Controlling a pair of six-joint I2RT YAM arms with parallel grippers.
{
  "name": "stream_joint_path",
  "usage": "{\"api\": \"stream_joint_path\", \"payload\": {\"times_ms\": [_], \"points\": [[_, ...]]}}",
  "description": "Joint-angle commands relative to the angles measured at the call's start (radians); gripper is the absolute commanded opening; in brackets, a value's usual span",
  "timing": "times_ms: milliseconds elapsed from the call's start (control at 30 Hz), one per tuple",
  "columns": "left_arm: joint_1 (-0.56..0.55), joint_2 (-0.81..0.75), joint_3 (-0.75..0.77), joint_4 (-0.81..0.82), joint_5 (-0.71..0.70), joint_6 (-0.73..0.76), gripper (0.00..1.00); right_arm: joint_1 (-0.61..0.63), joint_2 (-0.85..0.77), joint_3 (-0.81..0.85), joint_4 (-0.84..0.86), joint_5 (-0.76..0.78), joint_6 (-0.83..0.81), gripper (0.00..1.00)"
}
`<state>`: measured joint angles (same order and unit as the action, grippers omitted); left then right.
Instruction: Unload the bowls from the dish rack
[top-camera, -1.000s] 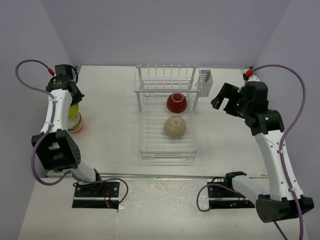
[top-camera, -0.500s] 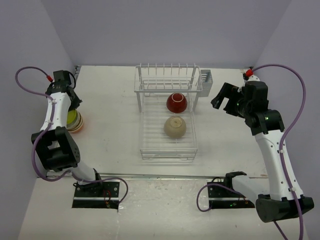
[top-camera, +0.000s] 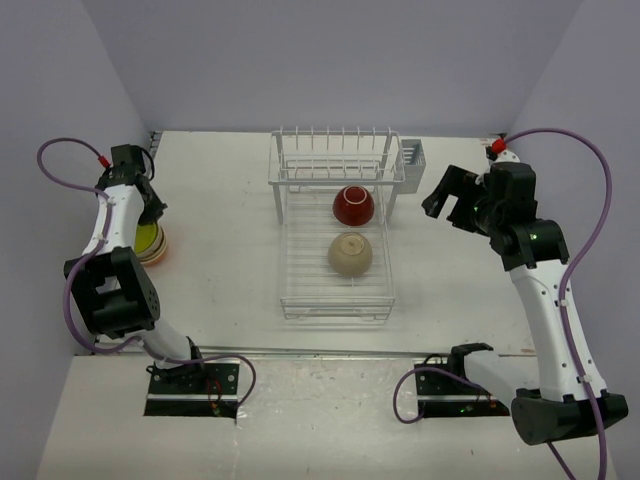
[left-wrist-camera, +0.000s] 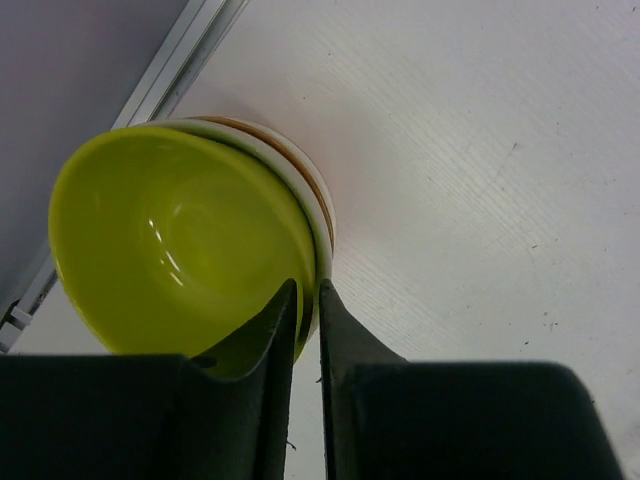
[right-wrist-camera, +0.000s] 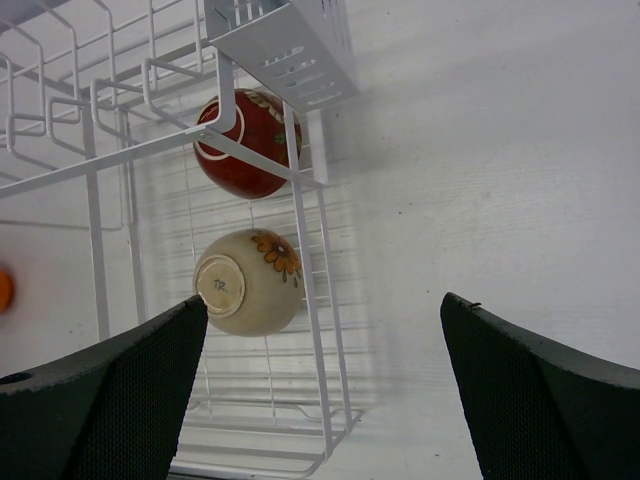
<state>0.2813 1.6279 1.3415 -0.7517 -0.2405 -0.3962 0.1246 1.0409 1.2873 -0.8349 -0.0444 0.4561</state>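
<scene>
Left hand (left-wrist-camera: 308, 285): jaws a slit apart astride the lime bowl's (left-wrist-camera: 170, 240) rim. I can't tell if it's pinching.
Risk: lifting with the rim caught could tip that bowl or drag the stack (left-wrist-camera: 322, 212) across the worktop (top-camera: 220, 290).
Right hand (right-wrist-camera: 322, 300): spread wide beside the rack (top-camera: 283, 300), holding nothing.
In rack: red bowl (top-camera: 353, 205) and beige bowl (top-camera: 350, 254), both upturned.
In the way: the rack's side rail and basket (right-wrist-camera: 285, 45).

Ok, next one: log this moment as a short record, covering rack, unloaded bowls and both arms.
rack: red bowl, beige bowl, both with foot showing
unloaded: lime bowl on top of stack at table's left
left fingers: straddling lime bowl's rim, narrow gap, grip unclear
right fingers: wide open, empty, right of rack
</scene>
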Motion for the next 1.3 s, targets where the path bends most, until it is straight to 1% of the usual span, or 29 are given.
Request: {"api": "stream_joint_path", "payload": {"times_ms": [0,33,67,100,200,367,433,533,567,600,633,667,700,733,767,833,867,900,933,1000,1067,1133,1200,1267], "points": [[0.007,-0.006,0.001,0.049,-0.002,0.016,0.16,0.006,-0.013,0.029,0.023,0.005,-0.004,0.99],[0.007,-0.008,0.004,0.051,-0.002,0.014,0.17,0.004,-0.013,0.029,0.023,0.003,-0.004,0.99],[0.007,-0.010,0.007,0.051,0.000,0.014,0.23,0.004,-0.013,0.029,0.023,0.000,-0.004,0.99],[0.007,-0.011,0.016,0.046,0.000,0.011,0.26,0.006,-0.013,0.029,0.023,-0.002,-0.002,0.99],[0.007,-0.028,0.036,0.040,0.004,-0.001,0.32,0.006,-0.010,0.032,0.023,-0.006,-0.002,0.99],[0.007,-0.071,0.085,0.022,0.027,-0.027,0.38,0.006,-0.012,0.035,0.017,-0.012,-0.004,0.99],[0.007,-0.105,0.129,0.018,0.065,-0.061,0.43,0.009,-0.010,0.046,0.008,-0.017,-0.004,0.99],[0.004,-0.157,0.163,0.028,0.130,-0.128,0.43,0.021,-0.007,0.058,0.000,-0.031,0.000,0.96],[-0.001,-0.169,0.183,0.032,0.185,-0.147,0.43,0.026,-0.007,0.061,-0.003,-0.043,0.000,0.90],[-0.010,-0.189,0.191,0.044,0.210,-0.182,0.43,0.030,-0.008,0.061,-0.003,-0.049,-0.002,0.83],[-0.043,-0.197,0.200,0.048,0.228,-0.196,0.38,0.043,-0.018,0.055,-0.001,-0.057,-0.004,0.69],[-0.065,-0.207,0.215,0.049,0.236,-0.222,0.33,0.052,-0.024,0.050,0.002,-0.067,-0.008,0.30],[-0.092,-0.211,0.219,0.051,0.236,-0.231,0.26,0.061,-0.028,0.043,0.002,-0.065,-0.007,0.11],[-0.153,-0.211,0.222,0.048,0.236,-0.239,0.09,0.076,-0.035,0.026,0.003,-0.071,-0.007,0.00],[-0.184,-0.211,0.217,0.031,0.236,-0.263,0.00,0.081,-0.035,0.017,0.006,-0.127,-0.011,0.00],[-0.253,-0.220,0.180,0.029,0.271,-0.294,0.00,0.104,-0.018,-0.017,0.005,-0.185,-0.014,0.00],[-0.270,-0.239,0.129,0.038,0.292,-0.325,0.00,0.118,-0.010,-0.031,0.006,-0.215,-0.019,0.00],[-0.316,-0.250,0.102,0.044,0.302,-0.328,0.00,0.150,-0.004,-0.072,0.026,-0.291,-0.026,0.00],[-0.332,-0.260,0.081,0.040,0.305,-0.331,0.00,0.171,0.001,-0.092,0.036,-0.308,-0.030,0.00],[-0.355,-0.298,0.019,0.037,0.322,-0.339,0.00,0.220,0.013,-0.140,0.074,-0.336,-0.031,0.00],[-0.383,-0.326,-0.034,0.023,0.351,-0.317,0.00,0.236,0.042,-0.152,0.095,-0.351,-0.033,0.00],[-0.396,-0.358,-0.071,-0.014,0.359,-0.287,0.00,0.251,0.074,-0.145,0.114,-0.370,-0.039,0.00],[-0.398,-0.384,-0.103,-0.015,0.378,-0.270,0.00,0.270,0.131,-0.117,0.123,-0.391,-0.043,0.00],[-0.401,-0.402,-0.137,-0.023,0.426,-0.253,0.00,0.283,0.169,-0.100,0.128,-0.394,-0.042,0.00]]}}
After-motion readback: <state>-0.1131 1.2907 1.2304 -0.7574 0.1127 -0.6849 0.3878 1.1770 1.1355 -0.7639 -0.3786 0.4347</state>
